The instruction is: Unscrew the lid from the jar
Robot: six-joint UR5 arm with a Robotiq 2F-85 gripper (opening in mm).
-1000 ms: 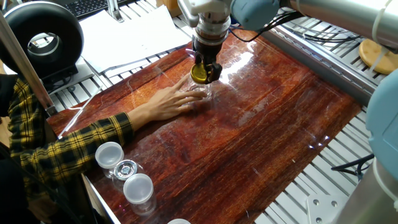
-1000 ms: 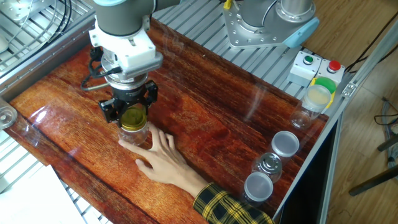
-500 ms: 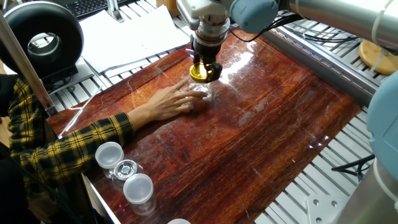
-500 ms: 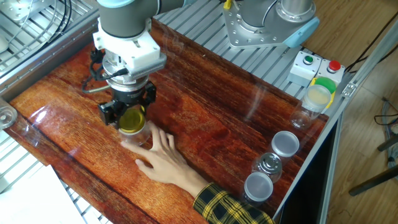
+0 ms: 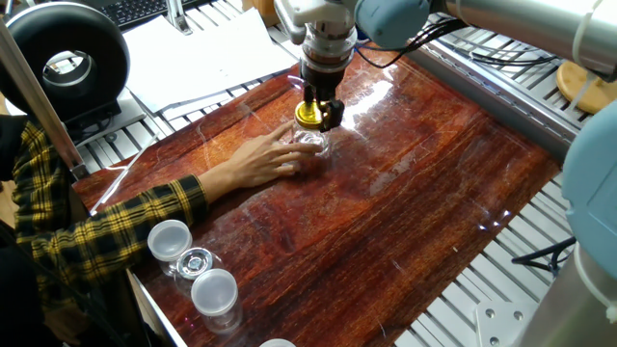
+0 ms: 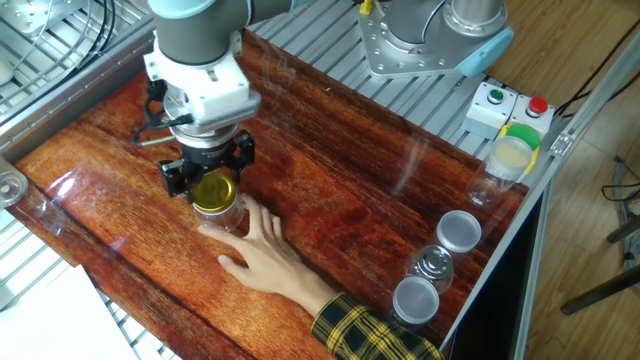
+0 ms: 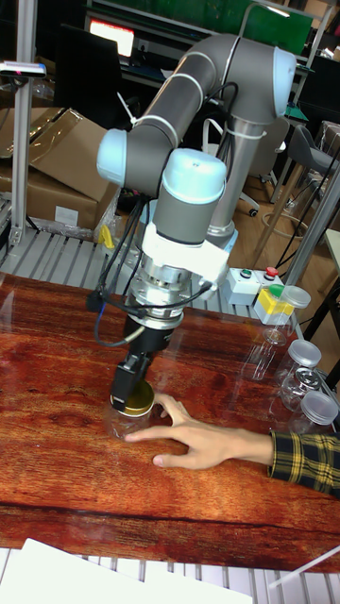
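The arm reaches down from above with its wrist vertical, so the pincer [image 6: 213,190] points straight at the tabletop [image 6: 340,170]. Its two dark fingers [image 6: 172,178] stand on either side of the lid [image 6: 213,189] and pinch it at the rim. The lid sits directly below the wrist, on top of the jar [image 6: 224,214], which stands upright on the tabletop right under the pincer. A person's hand [image 6: 258,252] lies flat on the wood just beside the jar, on the side away from the arm's base, its fingertips touching the glass. The forearm in a yellow plaid sleeve [image 6: 372,331] stretches away from the pincer toward the tabletop's edge.
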